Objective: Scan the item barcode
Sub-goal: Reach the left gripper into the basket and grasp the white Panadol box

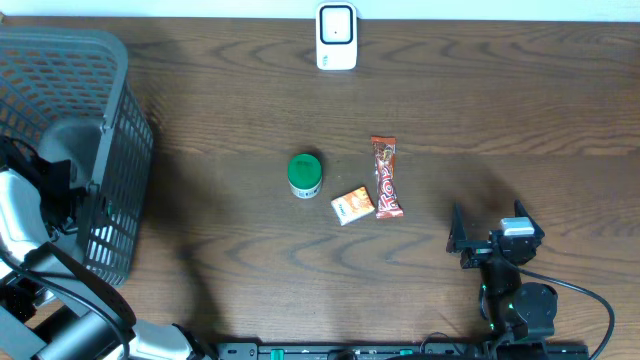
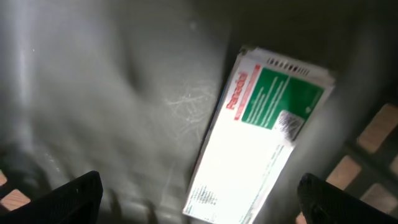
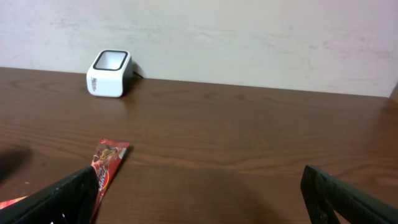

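A white and green medicine box [image 2: 261, 130] lies flat on the grey floor of the basket [image 1: 120, 150] at the left of the table. My left gripper [image 2: 199, 190] hangs open just above the box, one finger on each side and neither touching it. The white barcode scanner [image 1: 337, 37] stands at the table's far edge, also in the right wrist view as the scanner [image 3: 110, 73]. My right gripper [image 1: 488, 228] rests open and empty near the front right. A red candy bar [image 3: 106, 171] lies just beyond its left finger.
In the middle of the table stand a green jar [image 1: 304, 174], a small orange packet [image 1: 352, 205] and the red candy bar [image 1: 385, 177]. The basket's mesh walls enclose my left arm [image 1: 40, 195]. A pale wall [image 3: 249, 37] rises behind the scanner.
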Robot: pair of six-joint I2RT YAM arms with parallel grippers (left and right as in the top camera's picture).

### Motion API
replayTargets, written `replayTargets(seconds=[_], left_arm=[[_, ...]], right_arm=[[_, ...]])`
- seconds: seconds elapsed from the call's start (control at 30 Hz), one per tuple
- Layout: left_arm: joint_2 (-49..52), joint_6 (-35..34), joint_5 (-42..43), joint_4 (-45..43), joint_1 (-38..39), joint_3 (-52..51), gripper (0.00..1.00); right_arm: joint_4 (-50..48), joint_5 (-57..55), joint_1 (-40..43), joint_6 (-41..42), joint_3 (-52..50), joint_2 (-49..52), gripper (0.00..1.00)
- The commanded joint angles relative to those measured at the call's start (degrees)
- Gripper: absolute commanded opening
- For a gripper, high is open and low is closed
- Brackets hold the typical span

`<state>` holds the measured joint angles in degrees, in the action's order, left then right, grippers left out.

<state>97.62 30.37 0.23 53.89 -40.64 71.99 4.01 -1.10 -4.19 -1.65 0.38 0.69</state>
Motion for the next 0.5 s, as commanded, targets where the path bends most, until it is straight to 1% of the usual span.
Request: replayTargets(seconds=[0.0,0.23,0.33,0.47], left_arm=[[0.87,3.56,-2.89,0.07,0.17,-1.95,0.98],[0.87,3.74,-1.40,-2.82,0.35,-5.86,0.98],[0.87,5.05,-0.90,-3.45,0.33,-6.73,0.98],[0.87,5.20,0.00,-6.67,0.50,-9.05,0.98]], right_arm=[[0.17,-0.31,0.50,0.96,-0.07,-0.31,0.99],[0.15,-0.31,0.50,0.96,-0.07,-0.31,0.99],[0.17,-0.31,0.50,0.96,-0.07,-0.31,0.99],[0.15,-0.31,0.50,0.96,-0.07,-0.31,0.99]])
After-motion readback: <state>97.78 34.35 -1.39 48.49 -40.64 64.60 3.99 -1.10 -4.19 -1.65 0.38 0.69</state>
